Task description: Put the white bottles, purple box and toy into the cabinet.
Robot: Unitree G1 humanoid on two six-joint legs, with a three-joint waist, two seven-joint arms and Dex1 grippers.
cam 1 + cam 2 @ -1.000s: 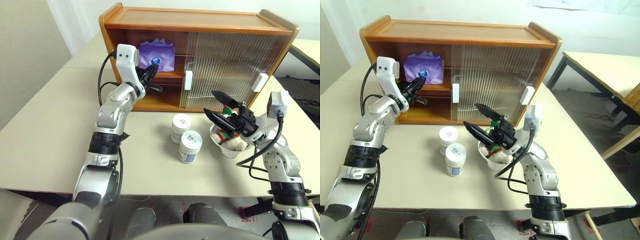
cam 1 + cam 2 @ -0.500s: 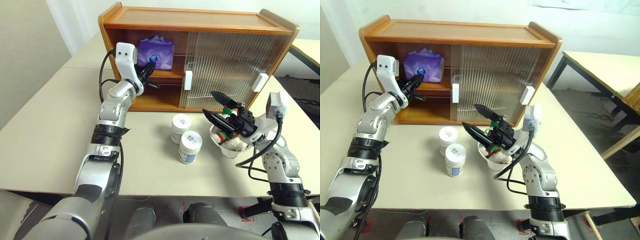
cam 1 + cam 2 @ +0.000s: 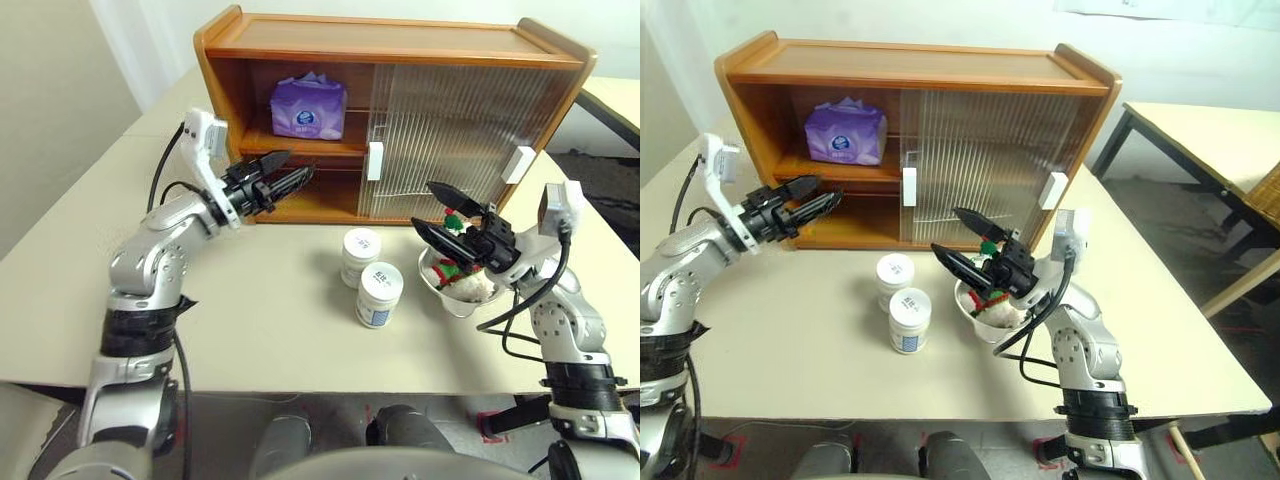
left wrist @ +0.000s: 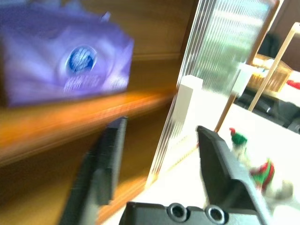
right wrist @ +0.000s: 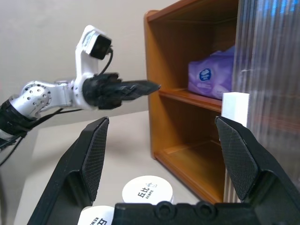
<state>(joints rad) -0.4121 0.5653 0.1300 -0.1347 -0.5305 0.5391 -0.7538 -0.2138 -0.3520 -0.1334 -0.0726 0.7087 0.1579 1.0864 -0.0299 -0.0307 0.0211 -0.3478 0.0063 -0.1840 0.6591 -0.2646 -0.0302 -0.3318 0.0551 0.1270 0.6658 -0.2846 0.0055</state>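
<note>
the cabinet (image 3: 400,45) fills the upper centre, the purple box (image 3: 309,107) already on its upper shelf. the left gripper (image 3: 290,175), jaws apart and empty, sits left of centre. next come the 2 white bottles (image 3: 370,275) at centre. the right gripper (image 3: 432,212), jaws wide, hovers above the toy (image 3: 462,272).

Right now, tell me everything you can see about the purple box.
The purple box is a soft lilac tissue pack with a dark blue oval logo on its front and a crinkled top. It sits upright on the upper shelf of the wooden cabinet, in the open left half, facing outward. Nothing grips it; the left gripper is apart from it, below.
</note>
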